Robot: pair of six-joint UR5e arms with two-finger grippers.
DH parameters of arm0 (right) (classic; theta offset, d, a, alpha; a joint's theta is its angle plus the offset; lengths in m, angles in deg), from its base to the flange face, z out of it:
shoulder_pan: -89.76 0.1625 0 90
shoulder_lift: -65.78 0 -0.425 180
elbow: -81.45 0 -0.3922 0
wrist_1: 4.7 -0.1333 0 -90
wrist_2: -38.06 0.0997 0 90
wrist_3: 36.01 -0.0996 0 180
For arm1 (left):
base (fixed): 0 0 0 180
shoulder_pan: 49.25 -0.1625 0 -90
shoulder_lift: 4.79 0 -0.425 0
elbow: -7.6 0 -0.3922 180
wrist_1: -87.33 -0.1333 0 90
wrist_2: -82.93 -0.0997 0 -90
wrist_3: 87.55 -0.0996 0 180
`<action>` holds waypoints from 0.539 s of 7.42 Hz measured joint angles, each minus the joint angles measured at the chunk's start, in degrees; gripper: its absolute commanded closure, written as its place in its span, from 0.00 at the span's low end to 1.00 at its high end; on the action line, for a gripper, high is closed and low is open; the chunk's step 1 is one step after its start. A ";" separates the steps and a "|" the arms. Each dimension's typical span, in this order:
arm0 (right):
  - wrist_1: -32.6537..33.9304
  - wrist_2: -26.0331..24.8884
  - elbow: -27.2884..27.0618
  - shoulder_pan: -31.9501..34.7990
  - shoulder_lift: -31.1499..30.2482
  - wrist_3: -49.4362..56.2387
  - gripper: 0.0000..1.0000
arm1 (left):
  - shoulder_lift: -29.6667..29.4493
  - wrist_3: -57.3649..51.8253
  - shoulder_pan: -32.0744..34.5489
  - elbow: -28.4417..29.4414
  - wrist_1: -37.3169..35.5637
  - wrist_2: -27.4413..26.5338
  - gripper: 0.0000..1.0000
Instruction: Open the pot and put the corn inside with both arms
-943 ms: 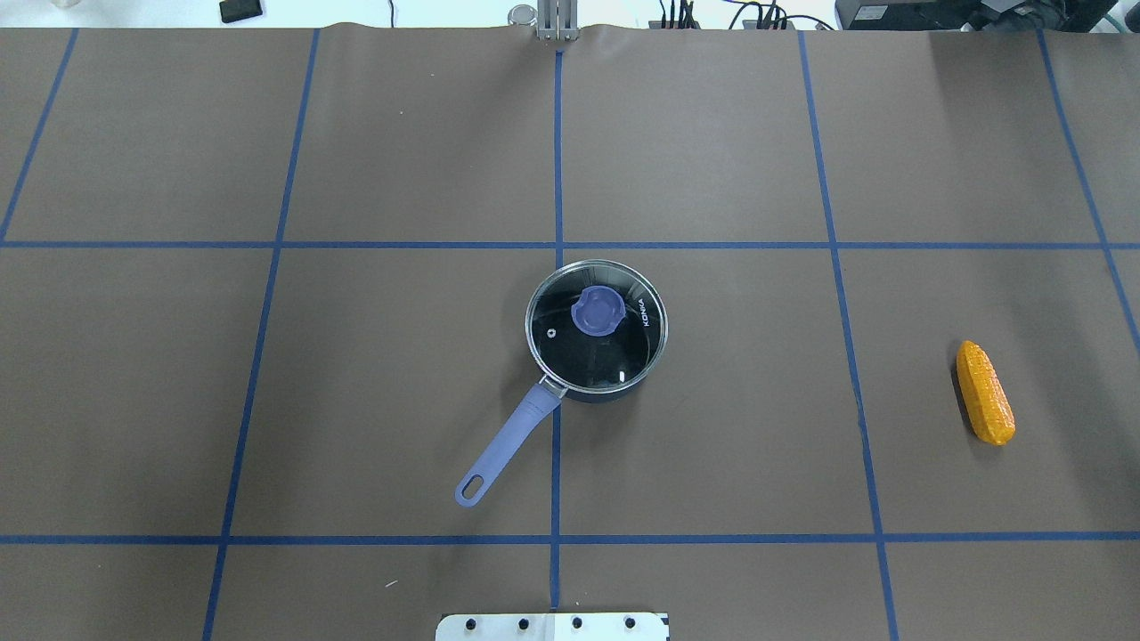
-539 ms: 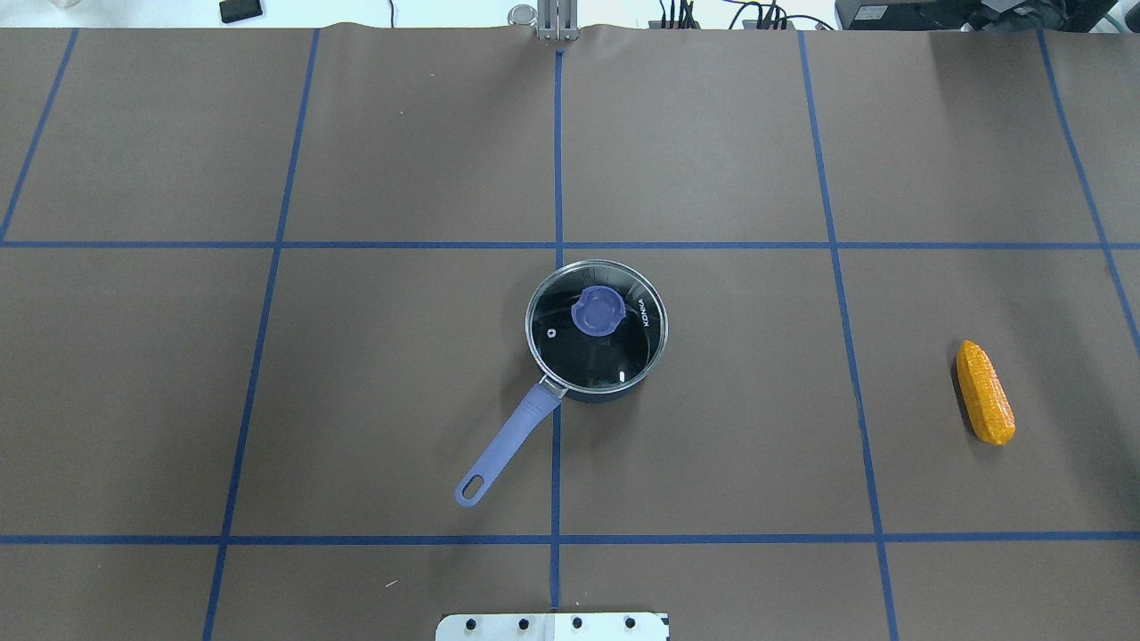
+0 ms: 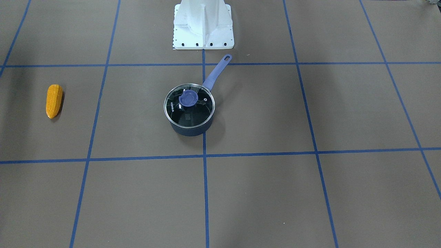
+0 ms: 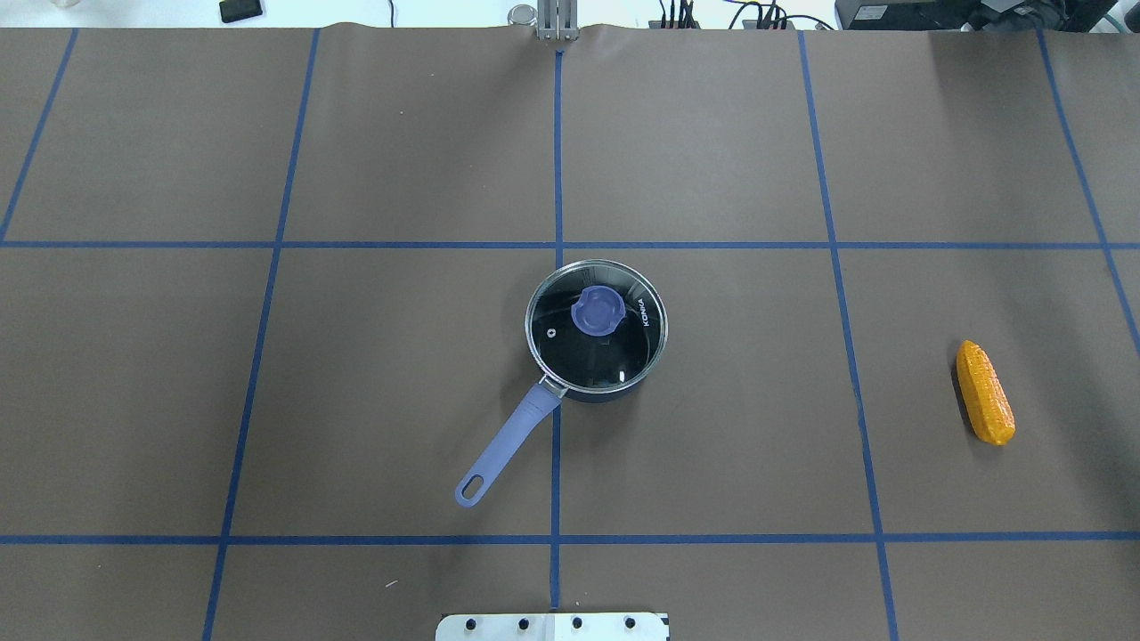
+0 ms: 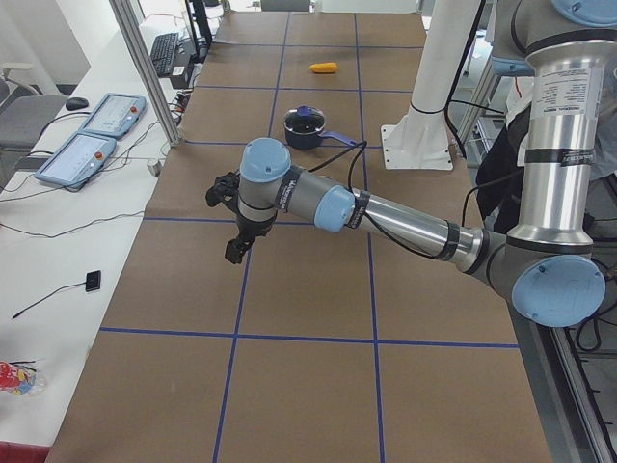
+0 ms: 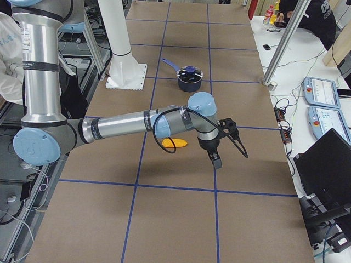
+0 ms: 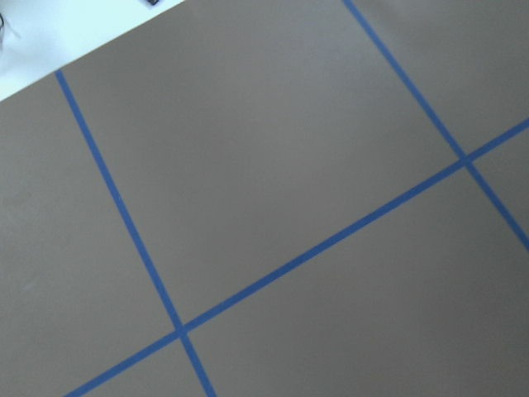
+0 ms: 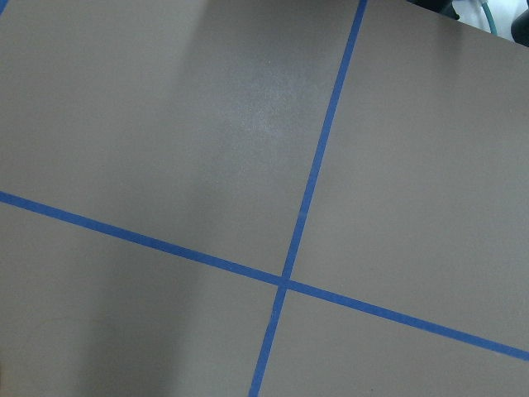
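Observation:
The dark pot (image 4: 595, 331) stands at the table's middle, shut with a glass lid that has a purple knob (image 4: 595, 312). Its purple handle (image 4: 508, 442) points toward the robot's left. The orange-yellow corn (image 4: 984, 393) lies on the table far right; it also shows in the front view (image 3: 54, 100). Neither arm shows in the overhead or front views. In the left side view the left gripper (image 5: 234, 253) hangs above the table's left end. In the right side view the right gripper (image 6: 215, 160) hangs near the corn (image 6: 174, 143). Both grippers are open.
The white base pedestal (image 3: 203, 24) stands at the robot's edge of the table behind the pot. Blue tape lines grid the brown table cover. Control tablets (image 5: 77, 154) and an aluminium post (image 5: 145, 68) stand beyond the far edge.

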 measured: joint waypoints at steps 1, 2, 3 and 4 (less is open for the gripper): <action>-0.06 0.29 -0.02 -0.25 0.07 -1.20 0.00 | -1.76 7.55 -2.81 -1.04 0.42 -0.31 0.01; -0.09 0.79 -0.04 -0.39 0.07 -1.87 0.00 | -3.38 17.34 -6.91 -3.37 0.40 -1.63 0.00; -0.10 1.32 -0.05 -0.43 0.05 -2.15 0.00 | -5.29 27.77 -12.41 -6.24 -0.22 -4.61 0.00; -0.10 1.62 -0.05 -0.45 0.01 -2.24 0.00 | -8.51 36.97 -18.49 -8.22 -2.34 -8.42 0.00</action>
